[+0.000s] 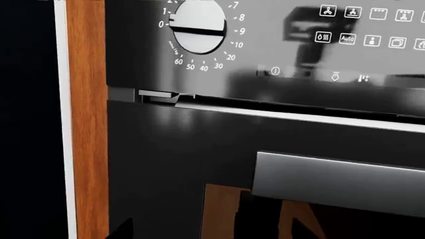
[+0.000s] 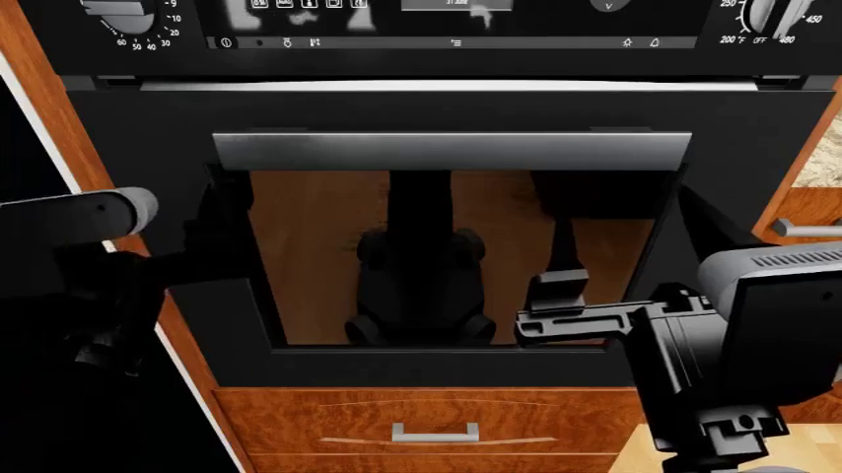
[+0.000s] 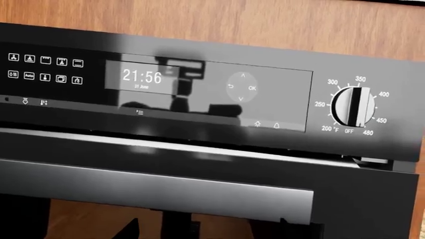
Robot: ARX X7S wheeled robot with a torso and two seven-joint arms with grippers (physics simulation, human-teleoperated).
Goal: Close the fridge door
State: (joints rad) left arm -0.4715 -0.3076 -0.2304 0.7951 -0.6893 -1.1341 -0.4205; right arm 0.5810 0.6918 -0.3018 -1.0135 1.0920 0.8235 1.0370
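At the far left, past an upright wooden panel [image 2: 59,108], stands a glossy black-navy surface with a white edge, which I take for the fridge door [image 2: 16,148] [image 1: 27,124]. Its handle is out of view, and I cannot tell how far it stands open. My left gripper [image 1: 212,235] is open; its two dark fingertips show, spread apart in front of the oven door. My right gripper [image 2: 559,304] [image 3: 206,233] is open too, held before the oven window with nothing between its fingers. My right gripper is well to the right of the fridge door.
A black oven fills the view: door with a horizontal silver handle [image 2: 448,153], glass window [image 2: 460,256], and control panel with a timer dial [image 1: 196,25], clock display [image 3: 143,77] and temperature knob [image 3: 352,107]. A wooden drawer [image 2: 435,429] lies below, and countertop shows at the right [image 2: 822,168].
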